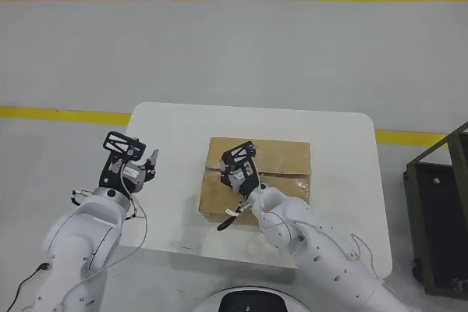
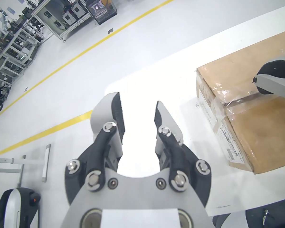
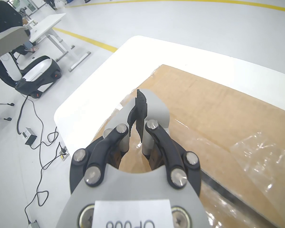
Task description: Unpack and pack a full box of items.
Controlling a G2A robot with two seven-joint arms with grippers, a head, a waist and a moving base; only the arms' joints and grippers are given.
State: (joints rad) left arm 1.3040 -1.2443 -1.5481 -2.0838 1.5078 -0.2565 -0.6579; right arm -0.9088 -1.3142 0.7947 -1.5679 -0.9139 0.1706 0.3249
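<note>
Box (image 1: pixel 285 160) of brown cardboard, rectangular, flaps closed and sealed with clear tape, sits mid-table on white rounded-corner table (image 1: pixel 171 132). Right gripper (image 3: pixel 140 98) over box top, at taped centre seam; jaws together, nothing between them. Contact with cardboard: cannot tell. Left gripper (image 2: pixel 137 105) over bare tabletop beside box, apart from it; jaws apart, empty.

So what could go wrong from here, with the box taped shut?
The right gripper is shut over the box, so it cannot pinch the tape; pressing may dent the box. The left gripper is open beside the box, not holding it, so the box may slide on the table.
</note>
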